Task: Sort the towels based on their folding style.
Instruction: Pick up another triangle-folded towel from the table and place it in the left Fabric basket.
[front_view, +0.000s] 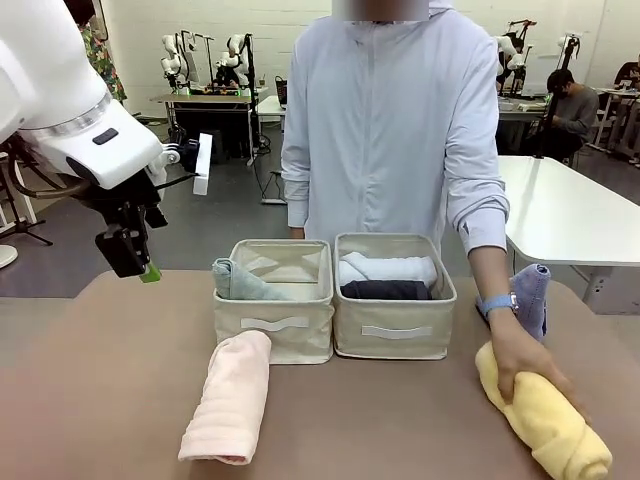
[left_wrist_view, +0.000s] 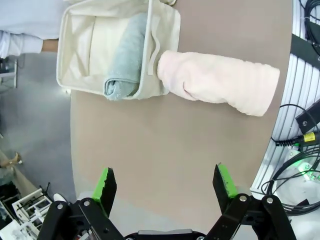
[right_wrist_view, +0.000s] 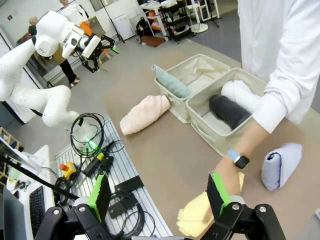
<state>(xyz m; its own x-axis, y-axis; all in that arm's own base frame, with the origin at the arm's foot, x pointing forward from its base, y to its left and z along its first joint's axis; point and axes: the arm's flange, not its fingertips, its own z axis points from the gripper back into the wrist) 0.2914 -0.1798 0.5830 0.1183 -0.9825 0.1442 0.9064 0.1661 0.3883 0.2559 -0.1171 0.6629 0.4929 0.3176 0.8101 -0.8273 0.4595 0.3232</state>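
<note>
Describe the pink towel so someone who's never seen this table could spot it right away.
On the brown table, find the left bin of the two beige ones in the middle. The pink towel lies just in front of it, on the robot's side, one end against its wall. It is the only pink roll; the yellow towel is farther right, under the person's hand.

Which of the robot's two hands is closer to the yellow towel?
Right. Its hand hovers high to the side of the yellow rolled towel at the right end of the table; the left hand hangs raised above the opposite, left end.
</note>
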